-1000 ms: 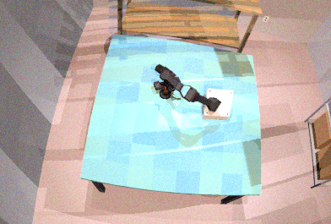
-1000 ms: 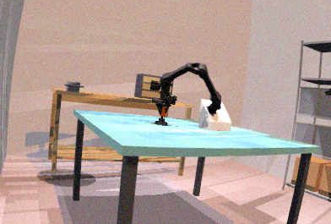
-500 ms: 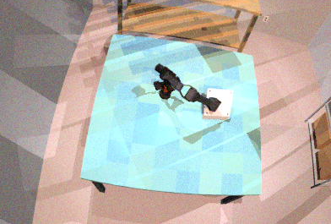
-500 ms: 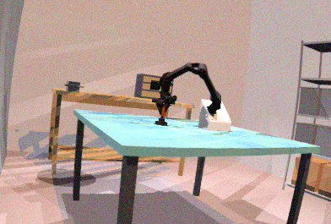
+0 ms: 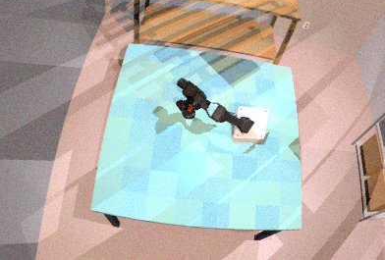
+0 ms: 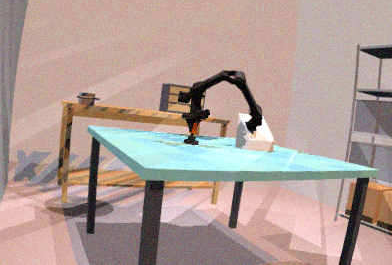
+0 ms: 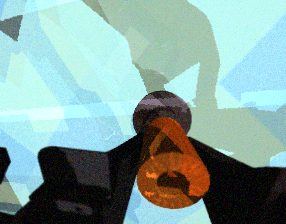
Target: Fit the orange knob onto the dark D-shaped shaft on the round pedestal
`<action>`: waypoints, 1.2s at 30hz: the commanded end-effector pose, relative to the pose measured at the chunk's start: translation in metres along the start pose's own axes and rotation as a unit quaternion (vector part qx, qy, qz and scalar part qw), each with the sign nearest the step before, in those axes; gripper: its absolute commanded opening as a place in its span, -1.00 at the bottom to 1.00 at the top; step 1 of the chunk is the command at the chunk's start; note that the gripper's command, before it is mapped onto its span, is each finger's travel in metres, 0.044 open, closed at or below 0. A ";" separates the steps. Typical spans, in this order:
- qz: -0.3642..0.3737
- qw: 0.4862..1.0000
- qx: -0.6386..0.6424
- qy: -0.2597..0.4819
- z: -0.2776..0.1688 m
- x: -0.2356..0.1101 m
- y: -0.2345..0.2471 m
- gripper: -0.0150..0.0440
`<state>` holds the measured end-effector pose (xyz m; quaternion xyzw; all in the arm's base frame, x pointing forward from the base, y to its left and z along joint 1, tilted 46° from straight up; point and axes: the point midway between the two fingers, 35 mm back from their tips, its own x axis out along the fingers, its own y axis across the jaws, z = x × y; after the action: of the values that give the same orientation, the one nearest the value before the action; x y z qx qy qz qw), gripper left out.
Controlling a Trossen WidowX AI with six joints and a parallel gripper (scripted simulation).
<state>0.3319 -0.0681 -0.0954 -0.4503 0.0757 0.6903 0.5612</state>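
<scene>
Wrist view shows the gripper clamped on the orange knob, whose far end sits right over the dark round pedestal on the pale blue bench. From the exterior view, the knob stands upright directly above the pedestal, with the arm arching over from its white base.
</scene>
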 end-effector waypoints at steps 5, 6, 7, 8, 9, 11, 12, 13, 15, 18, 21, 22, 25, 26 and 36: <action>-0.002 1.000 -0.007 0.000 0.000 0.001 -0.001 -0.49; -0.002 1.000 -0.007 0.000 0.000 0.001 -0.001 -0.49; -0.002 1.000 -0.007 0.000 0.000 0.001 -0.001 -0.49; -0.002 1.000 -0.007 0.000 0.000 0.002 -0.001 -0.49; -0.002 1.000 -0.007 0.000 0.000 0.002 -0.001 -0.49; -0.002 1.000 -0.007 0.000 0.000 0.002 -0.001 -0.49; -0.002 1.000 -0.007 0.000 0.000 0.002 -0.001 -0.49; -0.002 1.000 -0.007 0.000 0.000 0.000 -0.001 -0.49; -0.002 1.000 -0.007 0.000 0.000 -0.002 -0.001 -0.49; -0.002 1.000 -0.007 0.000 0.000 -0.003 -0.002 -0.49; -0.002 0.999 -0.034 0.000 0.000 -0.004 -0.002 -0.49; -0.002 0.999 -0.050 0.000 -0.001 -0.004 -0.002 -0.49; -0.002 0.994 -0.106 0.000 -0.001 -0.002 -0.002 -0.49; -0.002 0.994 -0.111 0.000 -0.001 -0.002 -0.001 -0.49; -0.002 0.994 -0.111 0.000 0.001 0.001 0.000 -0.49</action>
<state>0.3318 -0.0680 -0.0956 -0.5065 0.0031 0.6944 0.5110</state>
